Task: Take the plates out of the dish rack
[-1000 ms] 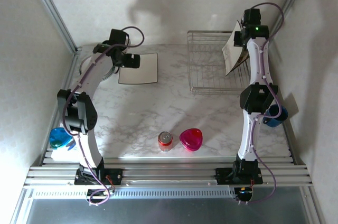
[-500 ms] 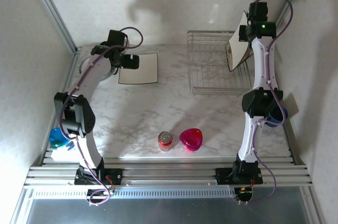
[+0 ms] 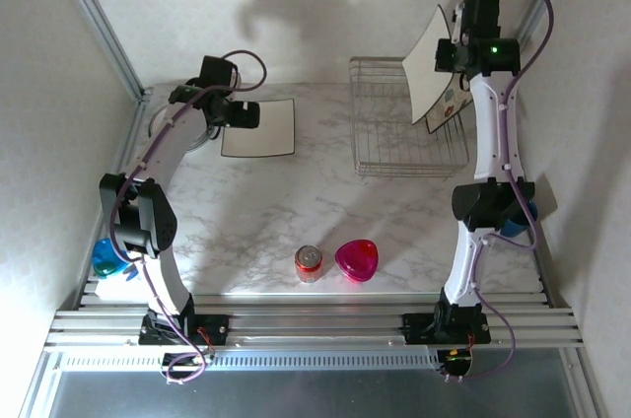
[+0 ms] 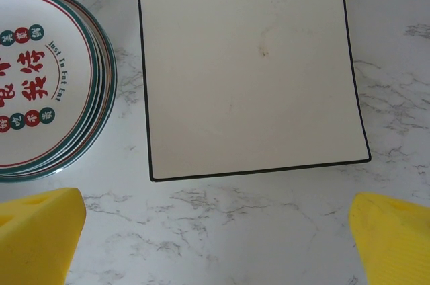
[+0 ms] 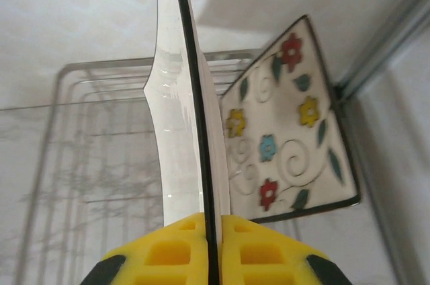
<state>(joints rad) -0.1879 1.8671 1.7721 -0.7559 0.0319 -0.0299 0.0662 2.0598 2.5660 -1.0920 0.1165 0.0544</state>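
Because the right gripper (image 5: 208, 234) is clenched on 1 square plate (image 3: 430, 48) above the right end of the dish rack (image 3: 383, 137), lift it clear of the floral plate (image 5: 289, 130) leaning inside, while the left gripper (image 4: 215, 238), well left of the rack, hangs released.

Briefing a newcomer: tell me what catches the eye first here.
The right gripper holds a square plate on edge above the dish rack at far right, where a floral plate leans. At far left, the open left gripper hovers over a flat square plate beside stacked round plates.
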